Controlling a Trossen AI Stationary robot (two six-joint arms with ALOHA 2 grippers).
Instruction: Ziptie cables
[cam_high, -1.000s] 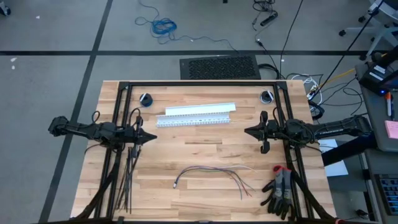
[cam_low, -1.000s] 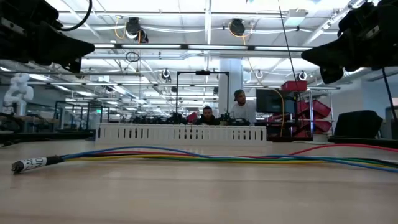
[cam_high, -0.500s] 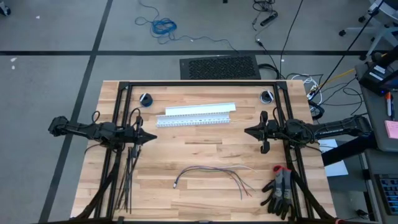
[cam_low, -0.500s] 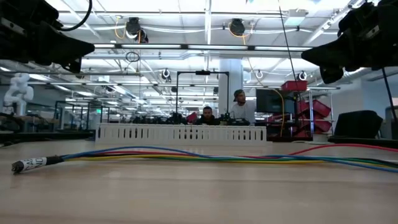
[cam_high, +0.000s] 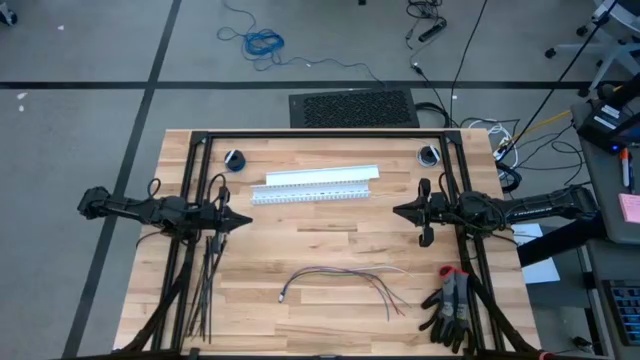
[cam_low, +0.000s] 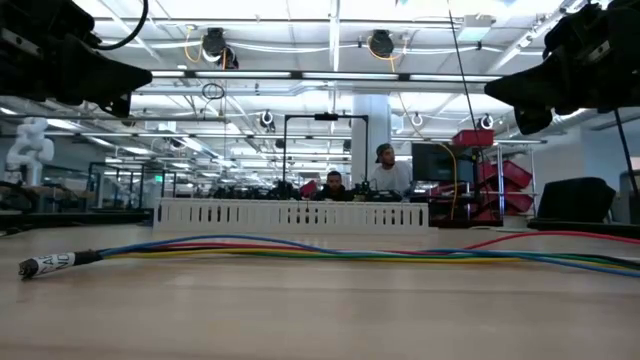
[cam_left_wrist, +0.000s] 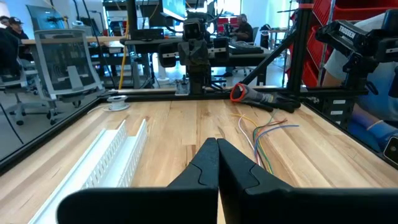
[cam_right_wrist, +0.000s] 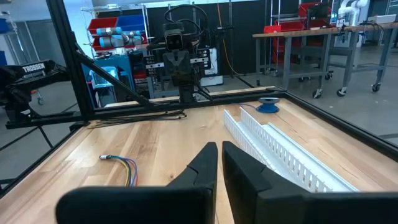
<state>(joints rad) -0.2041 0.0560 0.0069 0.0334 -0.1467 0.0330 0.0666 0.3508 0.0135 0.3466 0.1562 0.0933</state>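
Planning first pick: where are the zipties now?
In the high view the zipties lie at the table's left edge, just below the left gripper, left of the cables.

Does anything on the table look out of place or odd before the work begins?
One thing: a pair of black and red gloves lies at the table's right front corner, near the cables' splayed ends. Otherwise nothing stands out.

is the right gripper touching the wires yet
Apart. The high view shows the right gripper hanging over bare wood, well clear of the wires lying nearer the table's front edge.
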